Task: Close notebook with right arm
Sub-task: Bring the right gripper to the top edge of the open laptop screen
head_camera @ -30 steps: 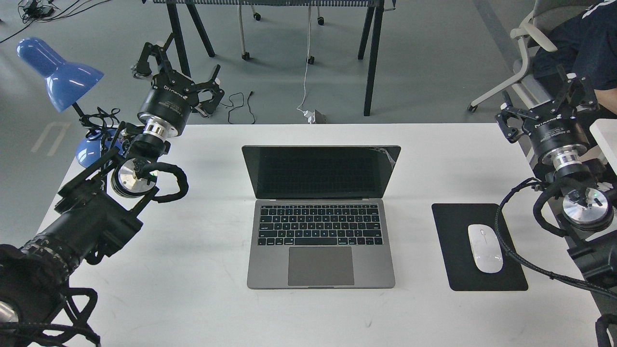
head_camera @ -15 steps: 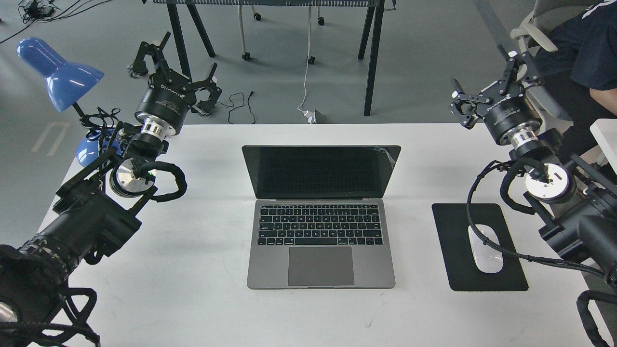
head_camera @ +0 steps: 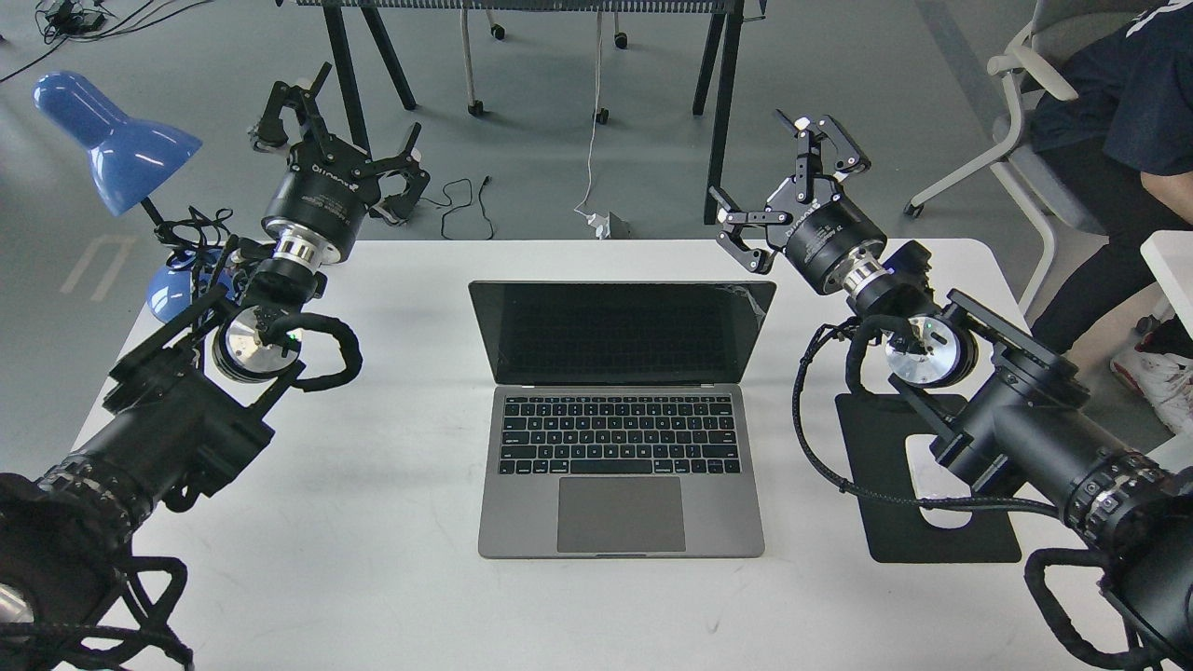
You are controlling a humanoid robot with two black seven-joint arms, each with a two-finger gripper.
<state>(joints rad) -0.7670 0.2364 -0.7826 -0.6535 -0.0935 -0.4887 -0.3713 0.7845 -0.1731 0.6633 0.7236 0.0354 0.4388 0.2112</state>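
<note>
The notebook (head_camera: 620,415) is a space-grey laptop lying open in the middle of the white table (head_camera: 391,522), its black screen upright and facing me. My right gripper (head_camera: 778,177) is open and empty, raised above the table's far edge just right of the screen's top right corner and apart from it. My right arm (head_camera: 1016,419) reaches in from the lower right, over the mouse pad. My left gripper (head_camera: 335,126) is open and empty, held up beyond the table's far left corner, well away from the notebook.
A black mouse pad (head_camera: 895,522) with a white mouse (head_camera: 923,480), partly hidden by my right arm, lies right of the notebook. A blue desk lamp (head_camera: 116,140) stands at the far left. A seated person (head_camera: 1128,102) is at the far right.
My right arm has swung left from the table's right side, bringing its open gripper close to the screen's top right corner. The left arm and the notebook have stayed put.
</note>
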